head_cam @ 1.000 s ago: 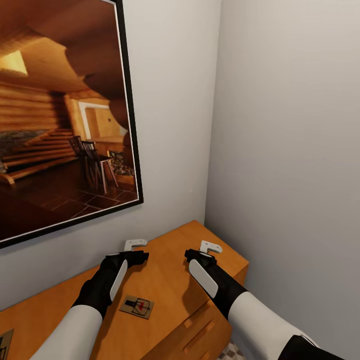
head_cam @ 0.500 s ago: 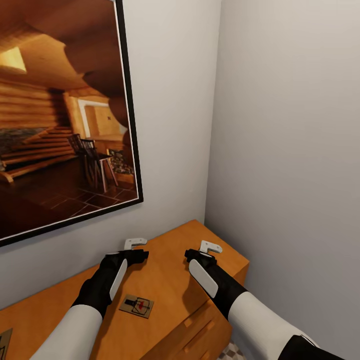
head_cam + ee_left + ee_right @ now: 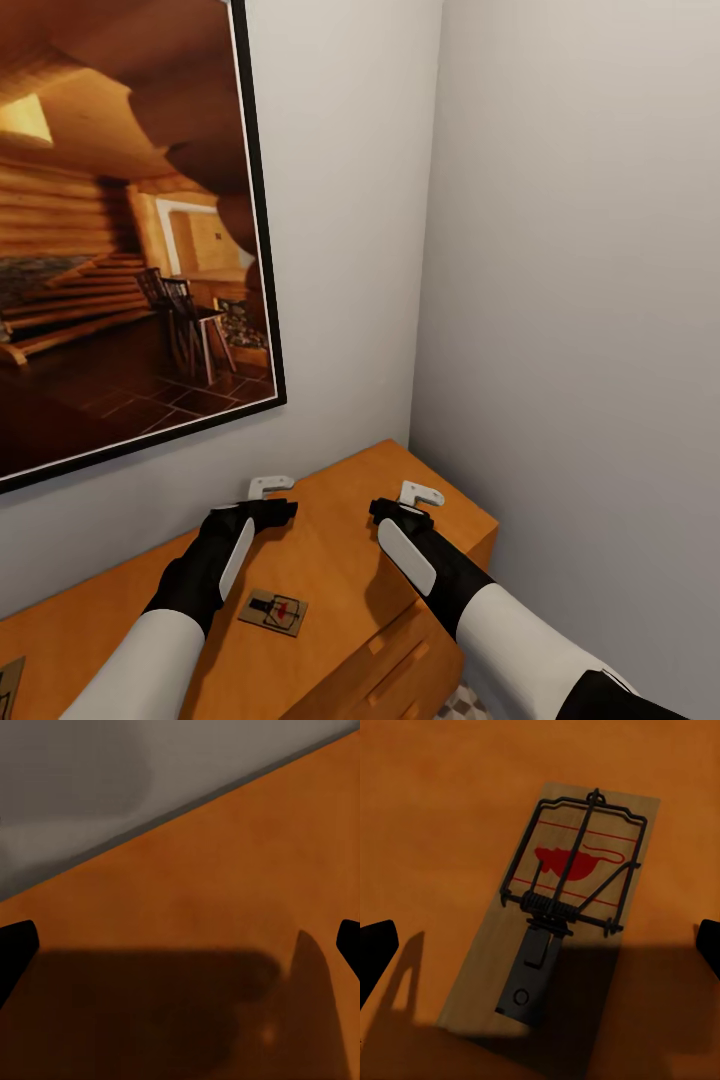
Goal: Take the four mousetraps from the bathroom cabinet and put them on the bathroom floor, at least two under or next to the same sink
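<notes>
Nothing has shifted since the earlier frames: both arms hold the same pose over the cabinet (image 3: 340,560), so no trap has been lifted yet. The left gripper (image 3: 270,497) and right gripper (image 3: 418,500) are spread and empty. One mousetrap (image 3: 273,612) lies at the left gripper's 6 o'clock; another (image 3: 559,922) lies flat under the right gripper.

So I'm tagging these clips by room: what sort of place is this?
A corner of a home interior, probably; the room type isn't clear. Signs: a wide orange wooden cabinet with drawer fronts against plain grey walls, a large framed picture above it, and patterned floor tiles below.
</notes>
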Motion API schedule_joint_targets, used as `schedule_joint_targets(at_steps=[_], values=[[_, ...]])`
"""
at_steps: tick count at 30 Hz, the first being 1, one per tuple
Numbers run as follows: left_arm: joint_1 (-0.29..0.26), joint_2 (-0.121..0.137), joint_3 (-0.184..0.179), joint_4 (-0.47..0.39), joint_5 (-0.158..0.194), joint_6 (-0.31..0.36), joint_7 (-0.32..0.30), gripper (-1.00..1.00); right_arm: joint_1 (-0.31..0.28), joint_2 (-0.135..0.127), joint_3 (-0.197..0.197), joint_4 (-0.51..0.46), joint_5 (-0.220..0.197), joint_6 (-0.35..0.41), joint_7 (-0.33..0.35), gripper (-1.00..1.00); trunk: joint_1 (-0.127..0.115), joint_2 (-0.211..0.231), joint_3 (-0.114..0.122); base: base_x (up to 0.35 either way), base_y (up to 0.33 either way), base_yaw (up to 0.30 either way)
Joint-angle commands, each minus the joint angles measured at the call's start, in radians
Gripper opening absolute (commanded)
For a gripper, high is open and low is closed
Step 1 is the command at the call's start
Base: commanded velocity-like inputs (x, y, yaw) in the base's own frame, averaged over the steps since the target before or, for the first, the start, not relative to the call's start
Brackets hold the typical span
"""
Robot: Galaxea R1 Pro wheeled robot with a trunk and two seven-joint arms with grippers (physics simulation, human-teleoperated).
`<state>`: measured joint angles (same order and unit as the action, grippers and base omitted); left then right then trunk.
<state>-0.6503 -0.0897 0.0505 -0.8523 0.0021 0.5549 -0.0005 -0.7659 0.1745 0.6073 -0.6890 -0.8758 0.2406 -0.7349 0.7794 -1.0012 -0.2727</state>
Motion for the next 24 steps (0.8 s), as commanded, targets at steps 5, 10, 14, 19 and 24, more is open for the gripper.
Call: schedule_joint_targets(at_steps=[5, 10, 14, 19, 24], values=[[0.0, -0.001, 0.003, 0.026, 0.002, 0.005, 0.0, 1.0, -0.001, 0.0, 0.002, 0.0, -0.003, 0.006, -0.006, 1.0, 0.0, -0.001, -0.002, 0.0, 0.0, 0.0], [0.0, -0.001, 0.003, 0.026, 0.002, 0.005, 0.001, 1.0, -0.001, 0.0, 0.002, 0.0, -0.003, 0.006, -0.006, 1.0, 0.016, -0.029, -0.014, 0.0, 0.0, 0.0], [0.0, -0.001, 0.003, 0.026, 0.002, 0.006, 0.001, 1.0, -0.001, 0.0, 0.002, 0.0, -0.003, 0.006, -0.006, 1.0, 0.016, -0.029, -0.014, 0.0, 0.0, 0.0], [0.0, -0.001, 0.003, 0.026, 0.002, 0.006, 0.001, 1.0, -0.001, 0.0, 0.002, 0.0, -0.003, 0.006, -0.006, 1.0, 0.016, -0.029, -0.014, 0.0, 0.0, 0.0], [0.0, -0.001, 0.003, 0.026, 0.002, 0.007, 0.0, 1.0, -0.001, 0.0, 0.003, 0.0, -0.003, 0.006, -0.006, 1.0, 0.016, -0.029, -0.014, 0.0, 0.0, 0.0]])
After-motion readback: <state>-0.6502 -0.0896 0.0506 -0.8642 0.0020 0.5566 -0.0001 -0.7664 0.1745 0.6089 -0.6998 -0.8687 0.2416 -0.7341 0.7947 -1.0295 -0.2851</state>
